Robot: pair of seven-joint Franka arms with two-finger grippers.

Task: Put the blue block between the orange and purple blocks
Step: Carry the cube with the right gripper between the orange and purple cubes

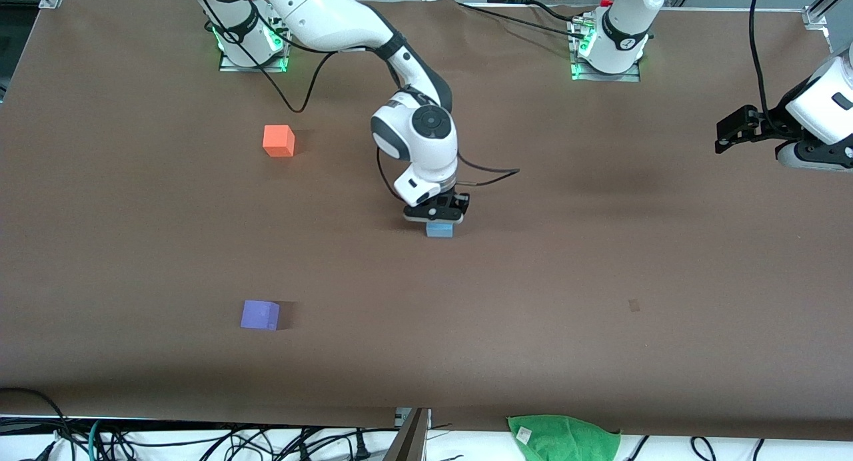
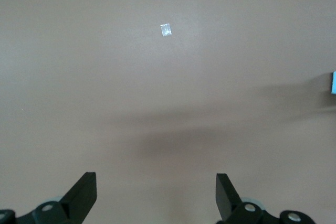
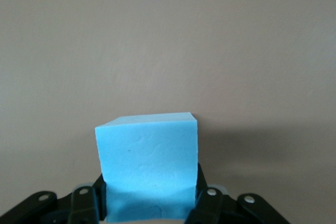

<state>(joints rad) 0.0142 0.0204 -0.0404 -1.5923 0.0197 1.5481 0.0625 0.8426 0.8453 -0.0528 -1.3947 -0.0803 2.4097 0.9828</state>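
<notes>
The light blue block [image 1: 440,230] is at the middle of the table, between the fingers of my right gripper [image 1: 436,214]. In the right wrist view the blue block [image 3: 148,166] fills the gap, and both fingers of the right gripper [image 3: 149,182] press on its sides. It is held a little above the table. The orange block [image 1: 278,141] lies toward the right arm's end, nearer the robot bases. The purple block [image 1: 260,314] lies nearer the front camera. My left gripper [image 1: 723,138] waits open over the left arm's end of the table, and it is empty in the left wrist view [image 2: 156,179].
A green cloth [image 1: 563,436] hangs at the table's front edge. A small mark [image 1: 634,306] is on the brown table cover and also shows in the left wrist view [image 2: 166,30]. Cables run near the arm bases.
</notes>
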